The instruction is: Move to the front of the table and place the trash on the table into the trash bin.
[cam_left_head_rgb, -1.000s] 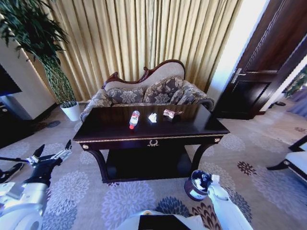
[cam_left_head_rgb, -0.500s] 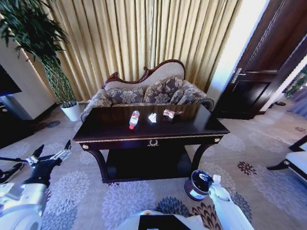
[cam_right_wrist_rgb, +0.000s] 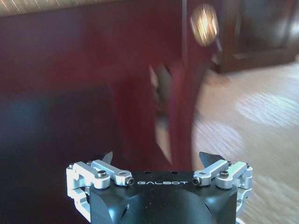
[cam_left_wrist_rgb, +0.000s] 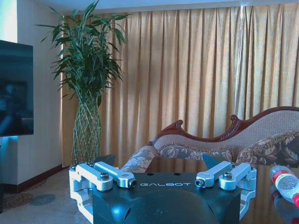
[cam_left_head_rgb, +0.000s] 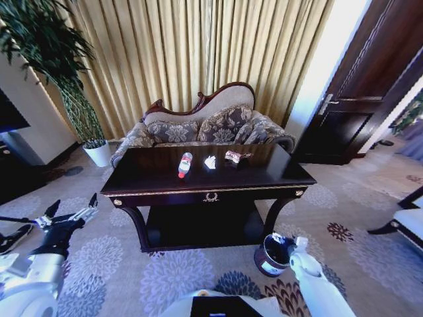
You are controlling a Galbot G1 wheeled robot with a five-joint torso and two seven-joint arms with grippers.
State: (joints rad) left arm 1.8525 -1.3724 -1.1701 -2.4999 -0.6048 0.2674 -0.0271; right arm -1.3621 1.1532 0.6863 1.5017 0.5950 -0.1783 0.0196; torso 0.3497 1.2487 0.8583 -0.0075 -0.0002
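Head view: the dark glossy worktop [cam_left_head_rgb: 208, 173] stands ahead, carrying a clear plastic bottle [cam_left_head_rgb: 185, 164], crumpled white paper [cam_left_head_rgb: 210, 162] and a small wrapper [cam_left_head_rgb: 234, 156], all well beyond both claws. The left claw [cam_left_head_rgb: 71, 212] hangs low with its fingers spread. The right claw [cam_left_head_rgb: 289, 245] hovers just beside the trash bin [cam_left_head_rgb: 271, 255].

Left wrist view: the left claw's fingers are spread, the bottle [cam_left_wrist_rgb: 286, 182] just off one fingertip.

Right wrist view: the right claw [cam_right_wrist_rgb: 157, 160] is spread, facing a worktop leg [cam_right_wrist_rgb: 180, 93]. Drive squarely up before reaching.

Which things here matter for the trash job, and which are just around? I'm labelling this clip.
Job:
table
bottle
paper
wrapper
bin
left gripper, fingers open, low left of the table
right gripper, fingers open, over the bin

Just around:
sofa
plant
curtain
door
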